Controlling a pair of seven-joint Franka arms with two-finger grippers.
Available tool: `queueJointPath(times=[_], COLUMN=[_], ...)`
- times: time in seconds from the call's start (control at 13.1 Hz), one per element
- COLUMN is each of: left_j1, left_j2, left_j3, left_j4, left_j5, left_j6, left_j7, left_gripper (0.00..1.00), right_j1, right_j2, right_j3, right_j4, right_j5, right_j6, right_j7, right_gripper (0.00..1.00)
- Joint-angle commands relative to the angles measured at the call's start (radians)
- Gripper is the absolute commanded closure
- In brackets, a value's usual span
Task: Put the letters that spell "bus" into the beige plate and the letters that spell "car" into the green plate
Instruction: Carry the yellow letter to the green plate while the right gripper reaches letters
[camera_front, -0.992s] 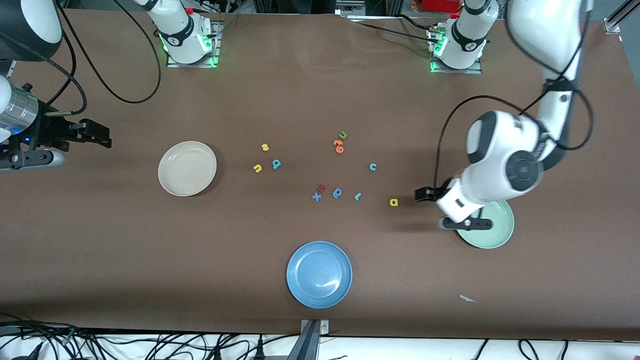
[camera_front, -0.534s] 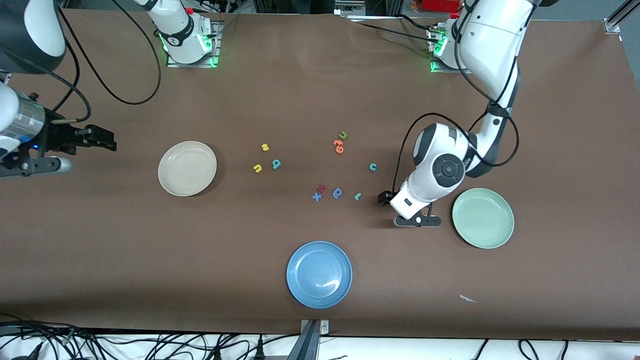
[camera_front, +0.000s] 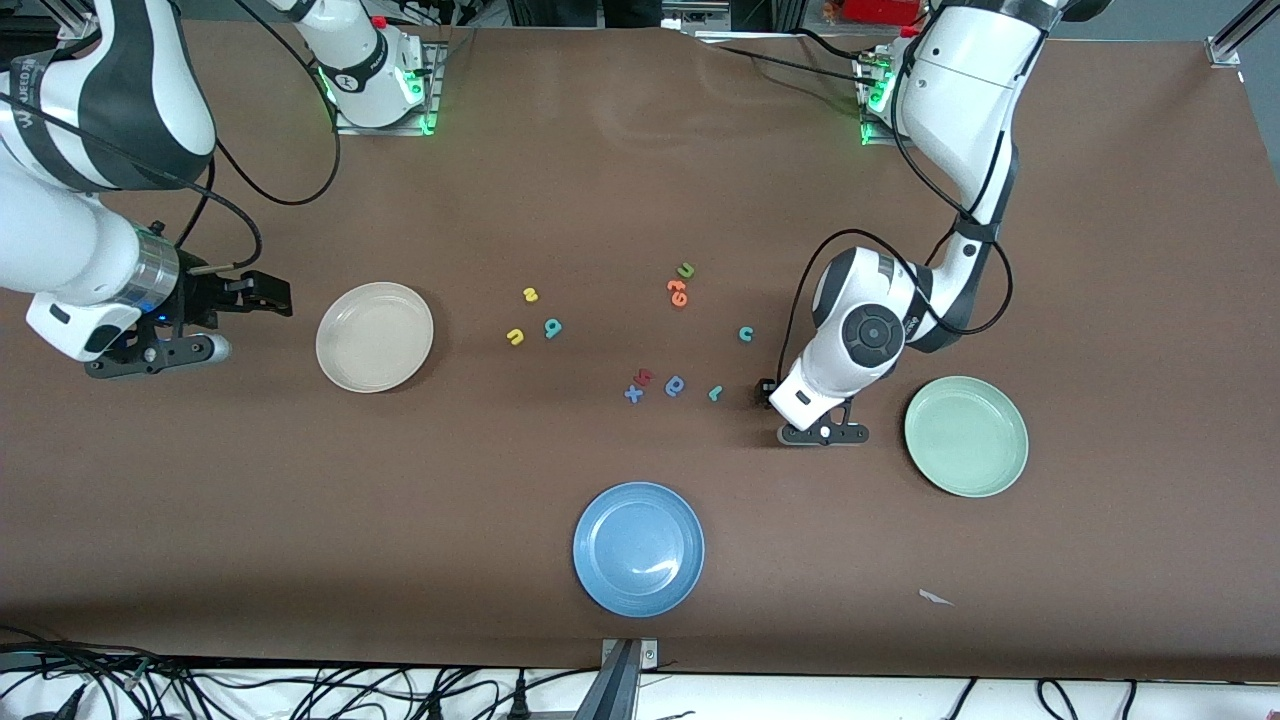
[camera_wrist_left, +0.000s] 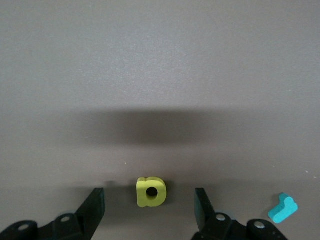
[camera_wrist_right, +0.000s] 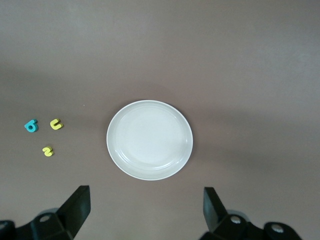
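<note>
The yellow "a" (camera_wrist_left: 150, 191) lies on the table between the fingers of my left gripper (camera_wrist_left: 149, 200), which is open and apart from it on both sides. In the front view that gripper (camera_front: 766, 392) hides the "a". The teal "r" (camera_front: 715, 393) lies close beside it, and the teal "c" (camera_front: 745, 334) is farther from the front camera. The green plate (camera_front: 966, 436) is empty. My right gripper (camera_front: 265, 297) hangs open by the empty beige plate (camera_front: 374, 336), at the right arm's end. The teal "b" (camera_front: 552, 327), yellow "u" (camera_front: 515, 337) and yellow "s" (camera_front: 530, 295) lie together.
An empty blue plate (camera_front: 638, 548) sits near the front edge. Orange letters (camera_front: 677, 292) and a green "u" (camera_front: 686, 270) lie mid-table. A blue "x" (camera_front: 633, 394), a dark red letter (camera_front: 644, 377) and a blue round letter (camera_front: 675, 386) lie beside the "r". A white scrap (camera_front: 935, 597) lies nearer the camera than the green plate.
My left gripper swung from over the green plate to the yellow "a" and now straddles it. My right gripper came in closer to the beige plate.
</note>
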Motion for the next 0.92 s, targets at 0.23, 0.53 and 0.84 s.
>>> queueJointPath(times=[0.23,0.53,0.84], left_j1=[-0.026,-0.026,-0.025], left_j2=[0.017,0.021,0.023], left_j3=[0.013,0.015,0.015], left_j4=[-0.003,0.001,0.006], left_j5=[0.047,0.047,0.046], left_j6=[0.014,0.014,0.015], left_j7=[-0.061,-0.067,-0.067], left_gripper=[0.39,0.60,0.94], right_j1=[-0.004,-0.004,-0.004], right_j2=[0.004,0.007,0.034], right_j3=[0.075,0.170,0.259], right_j4=[-0.070,-0.210,-0.300], right_j5=[0.010,0.011,0.011], right_j6=[0.081,0.284,0.410], right_j7=[-0.025,0.123,0.309], right_gripper=[0.00,0.00,0.00])
